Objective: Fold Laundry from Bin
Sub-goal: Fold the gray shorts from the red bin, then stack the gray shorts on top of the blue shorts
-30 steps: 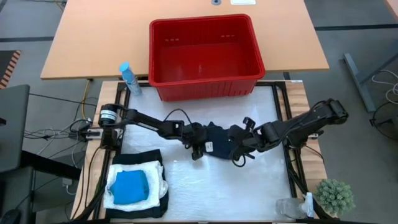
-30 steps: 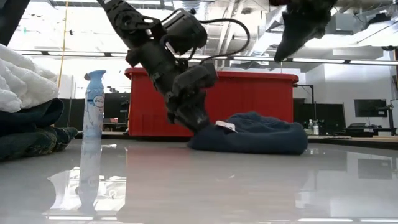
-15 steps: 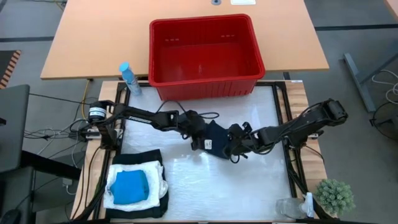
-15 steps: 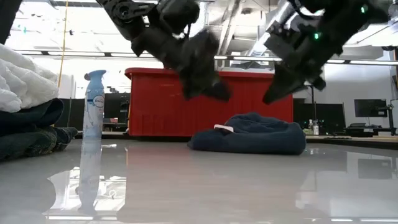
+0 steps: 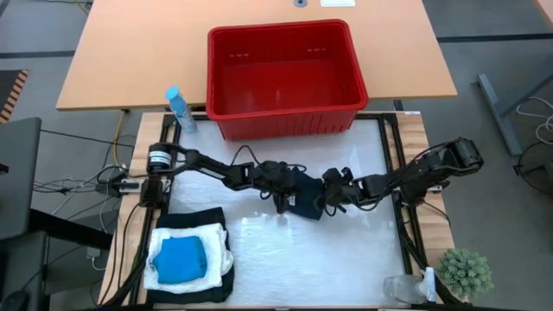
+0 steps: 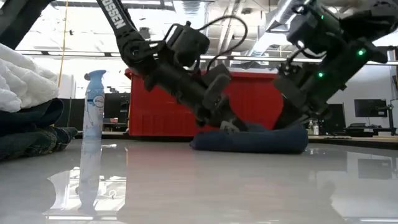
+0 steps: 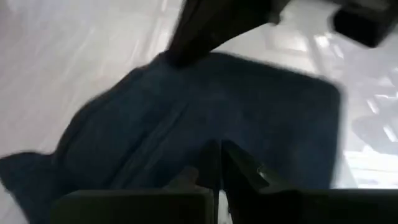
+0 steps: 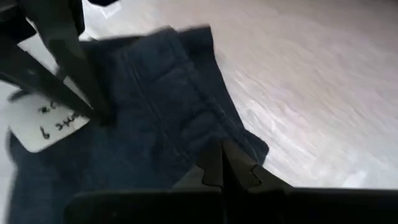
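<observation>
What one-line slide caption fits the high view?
Both grippers, left and right, shut on a dark garment below the red bin.

High view: even, bright overhead light, soft short shadows, sharp throughout. White table surface (image 5: 346, 259) shows mild sheen at centre. Low view: strong backlight from ceiling fixtures, upper frame; arms read as dark silhouettes. Glossy tabletop in lower half mirrors spray bottle (image 6: 93, 112) and red bin (image 6: 161, 106); white cloth pile (image 6: 22, 81) at left edge near blown out. Both wrist views: heavy motion blur, dark garment (image 7: 205, 118) soft, pale glare streaks on table behind; nearby fingers out of focus.
</observation>
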You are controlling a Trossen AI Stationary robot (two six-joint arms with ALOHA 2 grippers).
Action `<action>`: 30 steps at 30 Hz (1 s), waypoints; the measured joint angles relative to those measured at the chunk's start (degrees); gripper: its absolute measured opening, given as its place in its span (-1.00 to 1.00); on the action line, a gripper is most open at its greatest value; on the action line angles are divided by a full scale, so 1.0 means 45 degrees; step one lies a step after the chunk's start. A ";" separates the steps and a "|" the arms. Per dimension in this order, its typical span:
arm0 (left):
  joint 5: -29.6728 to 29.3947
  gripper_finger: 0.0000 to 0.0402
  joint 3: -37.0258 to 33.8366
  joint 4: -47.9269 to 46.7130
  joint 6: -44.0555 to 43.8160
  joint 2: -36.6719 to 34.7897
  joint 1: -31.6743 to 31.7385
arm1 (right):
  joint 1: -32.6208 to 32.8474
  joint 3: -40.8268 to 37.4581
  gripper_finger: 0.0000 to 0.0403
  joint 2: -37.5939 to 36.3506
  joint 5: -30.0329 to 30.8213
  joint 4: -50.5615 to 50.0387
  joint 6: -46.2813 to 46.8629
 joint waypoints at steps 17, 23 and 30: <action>0.0851 -0.95 0.0151 -0.0369 -0.1788 0.0569 0.1167 | -0.1699 -0.0092 -0.73 -0.1557 -0.2088 0.0034 -0.0519; 0.1887 -0.95 0.0151 -0.0287 -0.2324 0.0419 0.1167 | -0.1682 0.0315 -0.55 -0.3912 -0.3247 -0.1430 -0.0772; 0.3131 -0.81 0.0667 -0.0423 -0.2414 0.0015 0.1247 | -0.0799 0.0319 -0.12 -0.5043 -0.5248 -0.3614 0.3587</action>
